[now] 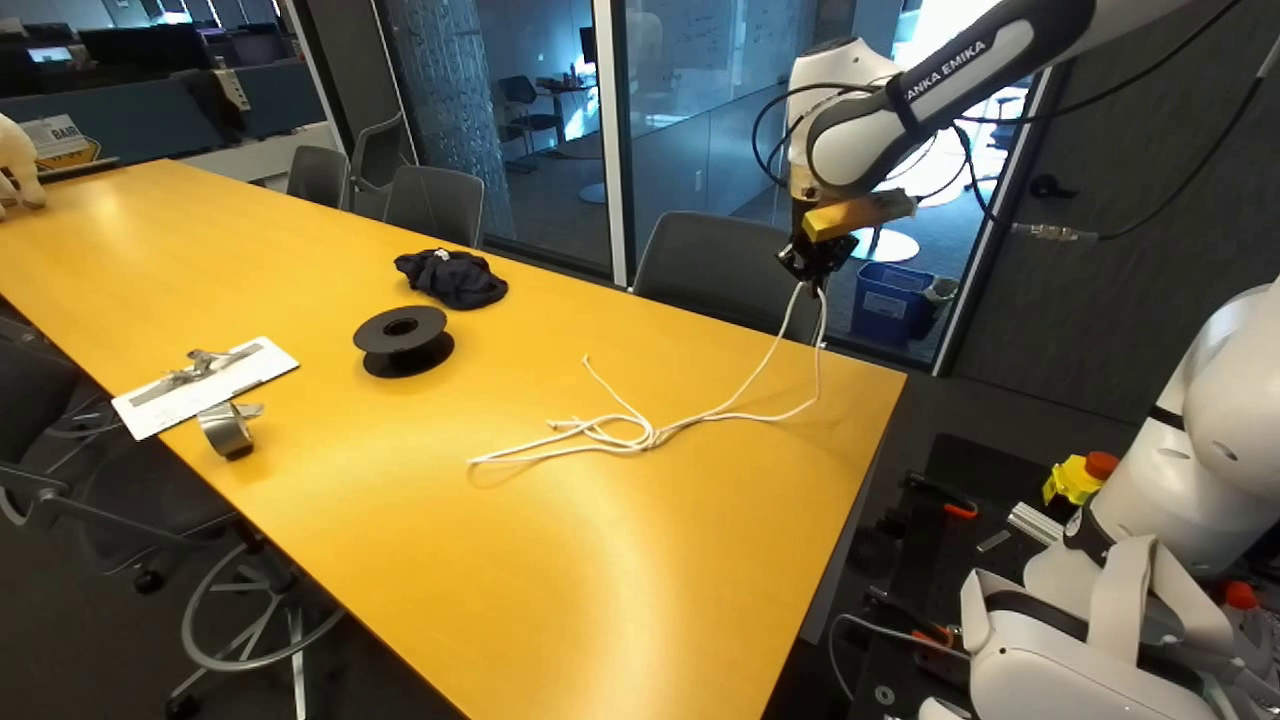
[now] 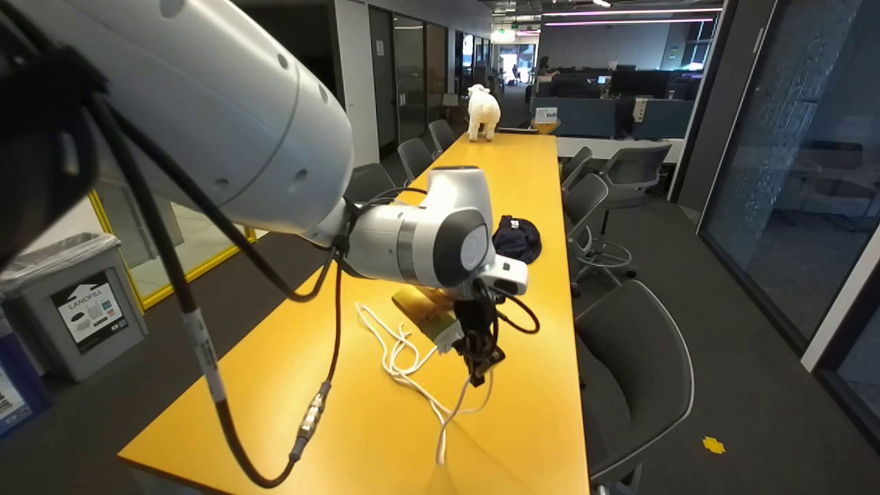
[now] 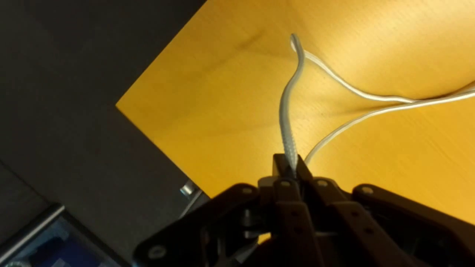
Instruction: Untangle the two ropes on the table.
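Clenching a strand of the white ropes (image 1: 652, 438), my claw (image 1: 817, 287) is hanging above one end of the yellow table (image 1: 560, 570) in an exterior view. Two strands are rising to it from a loose tangle lying on the table. Farther along, a black spool (image 1: 403, 343) is sitting near a dark cloth (image 1: 455, 282), and a tape roll (image 1: 227, 432) is standing beside a white strip (image 1: 205, 392).

In an exterior view, my arm (image 2: 268, 148) is filling the left, the ropes are lying left of my claw, and a strand is drooping below it. A toy sheep (image 2: 483, 113) is standing at the far end.

In the wrist view, I am pinching one strand; another is passing out of sight behind my claw, and the two are meeting on the right.
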`<action>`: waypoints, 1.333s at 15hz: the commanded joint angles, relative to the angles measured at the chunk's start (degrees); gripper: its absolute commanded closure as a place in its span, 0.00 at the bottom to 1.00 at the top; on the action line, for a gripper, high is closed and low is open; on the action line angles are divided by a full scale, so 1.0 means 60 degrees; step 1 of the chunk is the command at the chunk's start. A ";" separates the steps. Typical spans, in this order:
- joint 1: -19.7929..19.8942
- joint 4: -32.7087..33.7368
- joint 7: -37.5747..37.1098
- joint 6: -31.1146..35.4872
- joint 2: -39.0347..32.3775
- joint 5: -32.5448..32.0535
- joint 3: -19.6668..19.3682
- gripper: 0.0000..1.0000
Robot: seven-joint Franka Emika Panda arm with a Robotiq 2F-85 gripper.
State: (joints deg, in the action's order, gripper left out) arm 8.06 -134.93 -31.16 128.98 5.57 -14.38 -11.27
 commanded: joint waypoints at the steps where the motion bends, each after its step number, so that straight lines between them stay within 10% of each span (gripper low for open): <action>1: 0.0518 -0.0125 0.0513 0.0848 -0.0690 0.1902 -0.0280 0.99; 12: 0.1475 -0.0005 -0.0349 0.2842 -0.2781 0.1550 -0.1749 0.99; 20: 0.1526 0.0690 0.0514 0.2683 -0.4475 0.2647 -0.1677 0.99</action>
State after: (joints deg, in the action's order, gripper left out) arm 17.32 -133.80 -30.33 145.25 -17.69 -1.06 -21.58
